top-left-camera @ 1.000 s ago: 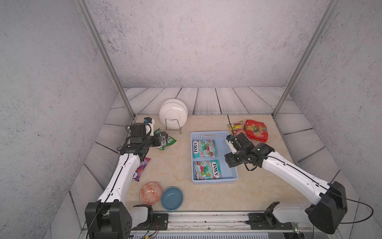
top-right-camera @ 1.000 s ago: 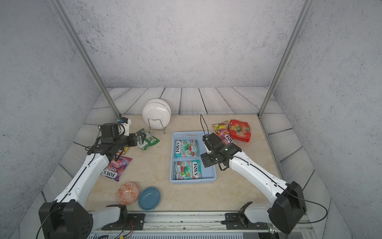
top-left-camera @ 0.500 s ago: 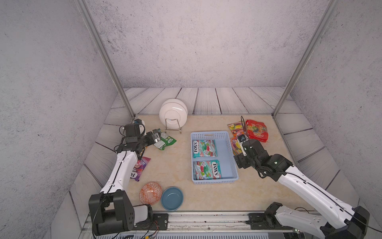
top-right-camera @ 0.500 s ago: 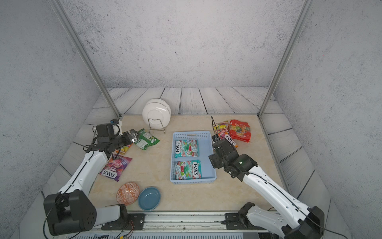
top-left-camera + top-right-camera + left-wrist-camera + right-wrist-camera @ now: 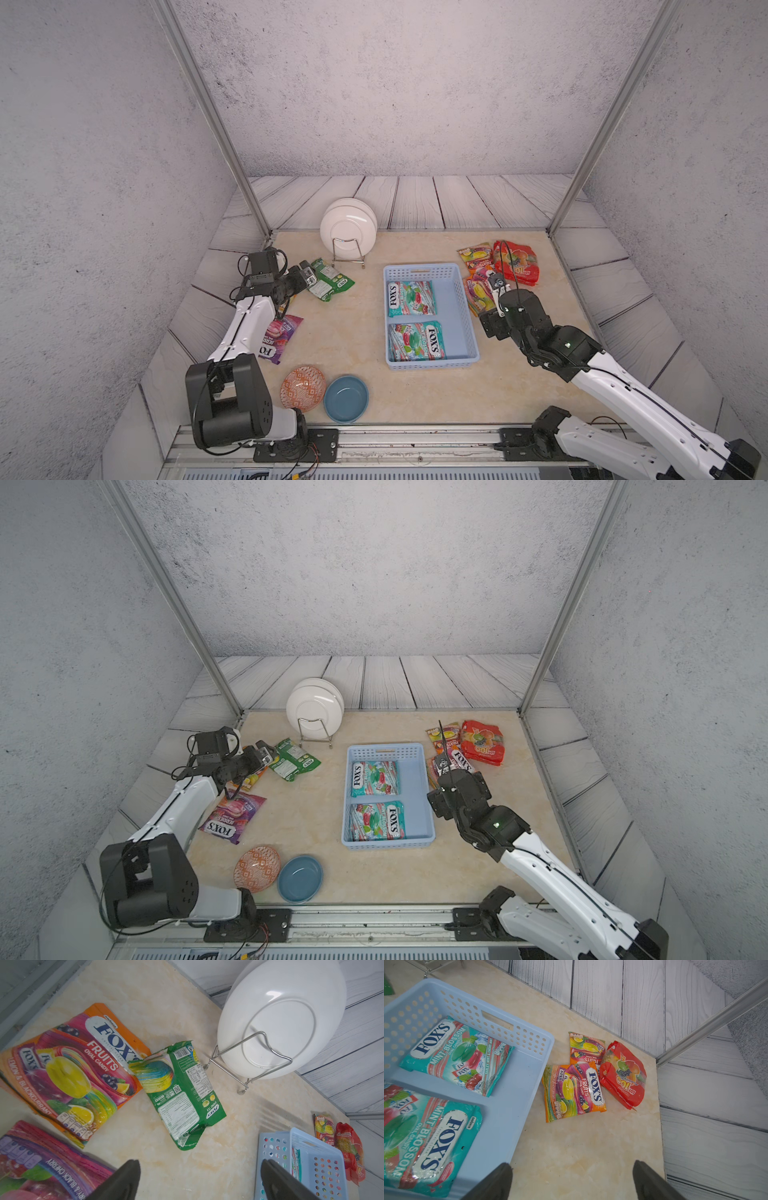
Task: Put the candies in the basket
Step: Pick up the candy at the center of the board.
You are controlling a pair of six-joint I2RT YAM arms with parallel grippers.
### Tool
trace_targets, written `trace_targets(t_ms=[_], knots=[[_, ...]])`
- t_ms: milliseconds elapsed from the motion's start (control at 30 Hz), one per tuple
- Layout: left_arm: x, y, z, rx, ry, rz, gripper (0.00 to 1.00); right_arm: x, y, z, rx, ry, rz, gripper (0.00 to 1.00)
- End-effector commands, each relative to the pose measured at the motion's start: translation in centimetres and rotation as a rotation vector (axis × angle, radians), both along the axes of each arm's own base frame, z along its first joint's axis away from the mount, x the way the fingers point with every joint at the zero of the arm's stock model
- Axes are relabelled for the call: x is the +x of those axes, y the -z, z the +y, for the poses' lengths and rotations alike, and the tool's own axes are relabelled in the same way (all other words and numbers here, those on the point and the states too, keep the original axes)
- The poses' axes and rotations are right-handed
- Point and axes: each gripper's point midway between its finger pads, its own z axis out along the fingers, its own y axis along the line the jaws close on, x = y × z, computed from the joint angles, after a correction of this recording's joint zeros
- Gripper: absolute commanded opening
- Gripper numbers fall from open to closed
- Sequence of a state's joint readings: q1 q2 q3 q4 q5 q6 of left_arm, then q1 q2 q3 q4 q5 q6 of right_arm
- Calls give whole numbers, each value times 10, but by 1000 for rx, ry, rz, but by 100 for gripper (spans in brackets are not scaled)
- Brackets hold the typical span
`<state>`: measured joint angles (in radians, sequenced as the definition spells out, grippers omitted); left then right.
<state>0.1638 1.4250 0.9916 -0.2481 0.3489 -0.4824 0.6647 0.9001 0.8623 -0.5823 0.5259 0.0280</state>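
Right gripper [image 5: 571, 1164] gapes over bare table [image 5: 583, 1142] beside basket [image 5: 529, 1105] rim.

Noted light blue basket [image 5: 453, 299], hole-dotted; teal-and-red mint bags [image 5: 411, 298]; green bag [image 5: 332, 284]; purple bag [image 5: 279, 340]; orange fruit-printed bags [image 5: 574, 1089]; red bag [image 5: 517, 266]; orange-patterned bowl [image 5: 302, 387]; dark blue bowl [image 5: 345, 398]; white plates [image 5: 348, 228]; beige marbled table [image 5: 345, 332].

White tubular links join blocky black joint housings on the left arm [image 5: 243, 328] and right arm [image 5: 623, 388], with thin black cables looping alongside. A small green light [image 5: 566, 344] glows on the right arm's black wrist housing. The right end effector [image 5: 571, 1164] has dark wedge-shaped fingers [image 5: 496, 1182], perhaps rubber-faced.
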Motion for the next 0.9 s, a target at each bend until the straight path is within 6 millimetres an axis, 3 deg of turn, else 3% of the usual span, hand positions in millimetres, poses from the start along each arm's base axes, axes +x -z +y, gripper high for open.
trace_targets(t_ms=[0, 333, 867], knots=[[5, 6, 6, -24, -22, 15, 97, 0, -10, -9, -10, 29, -61, 96], [21, 44, 18, -109, -66, 110, 92, -4, -26, -18, 0, 45, -134, 98], [56, 87, 9, -261, -28, 219, 82, -7, -32, -23, 10, 49, -167, 99]])
